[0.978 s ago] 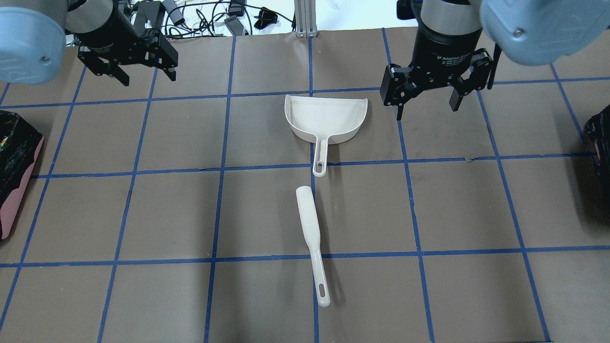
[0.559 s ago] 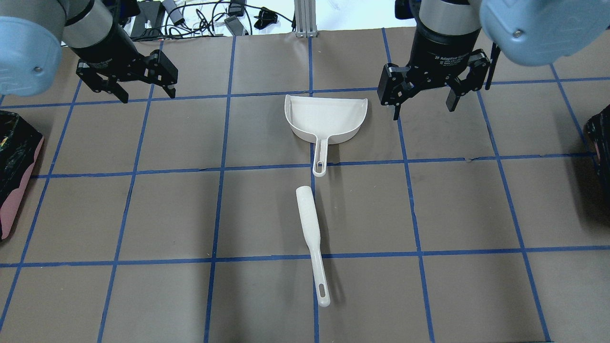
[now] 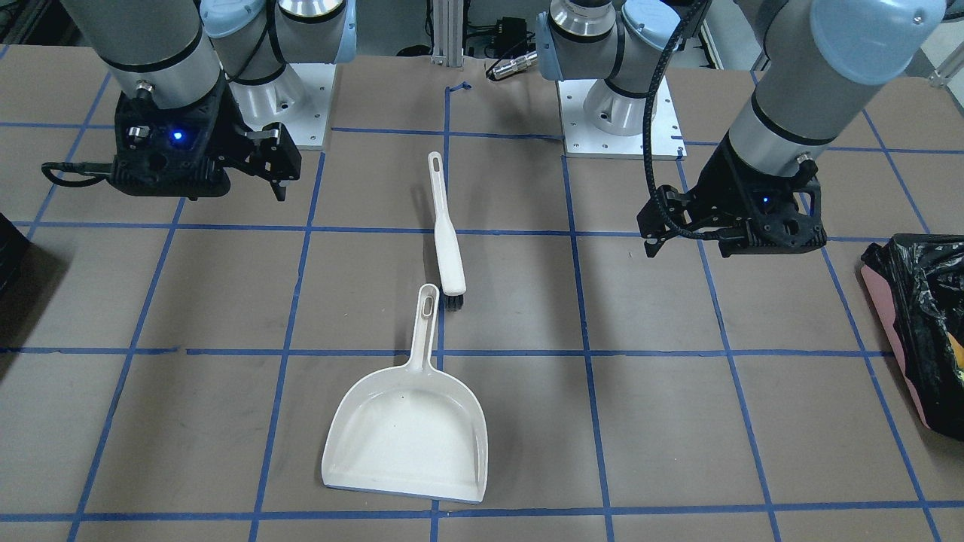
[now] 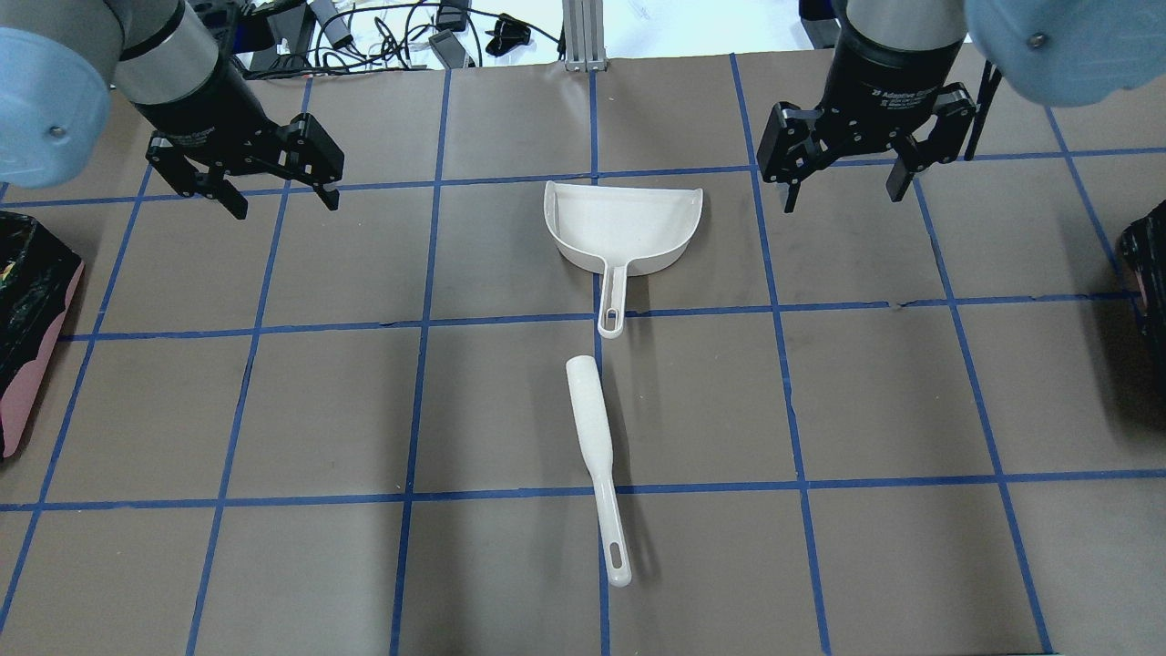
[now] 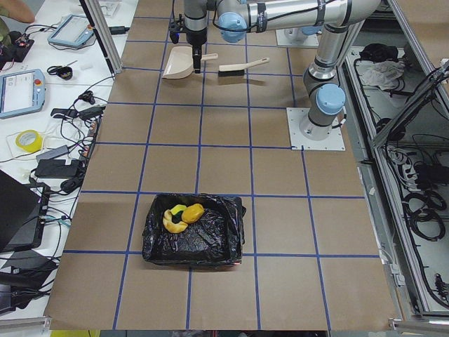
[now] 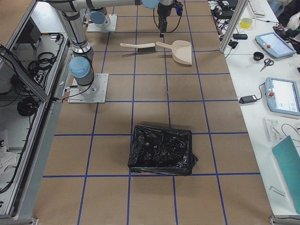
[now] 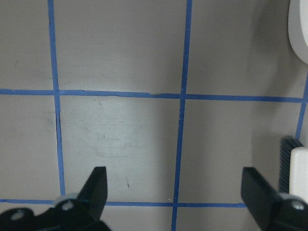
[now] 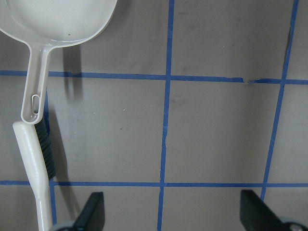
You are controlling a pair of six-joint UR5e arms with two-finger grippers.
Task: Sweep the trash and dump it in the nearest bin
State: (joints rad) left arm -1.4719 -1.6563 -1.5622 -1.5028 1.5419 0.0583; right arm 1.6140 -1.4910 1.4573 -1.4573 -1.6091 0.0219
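The trash [image 5: 184, 215], yellow and orange-brown pieces, lies inside the black-lined, pink-sided bin [image 5: 203, 242] at the table's left end; the bin also shows in the overhead view [image 4: 25, 301] and the front view [image 3: 919, 316]. My left gripper [image 4: 284, 202] is open and empty above the far left of the table, also seen in the front view [image 3: 659, 235] and in its wrist view [image 7: 175, 185]. My right gripper [image 4: 843, 199] is open and empty, right of the white dustpan [image 4: 624, 223], also in its wrist view [image 8: 172, 207].
A white brush [image 4: 590, 428] lies just in front of the dustpan's handle, in line with it, mid-table. The dustpan [image 3: 410, 436] is empty. A second black-lined bin [image 6: 161, 150] stands at the table's right end, its edge showing in the overhead view [image 4: 1150, 264].
The left gripper has come slightly nearer and to the right. The right gripper has moved right and farther away from the dustpan. Both stay open; dustpan and brush have not moved.
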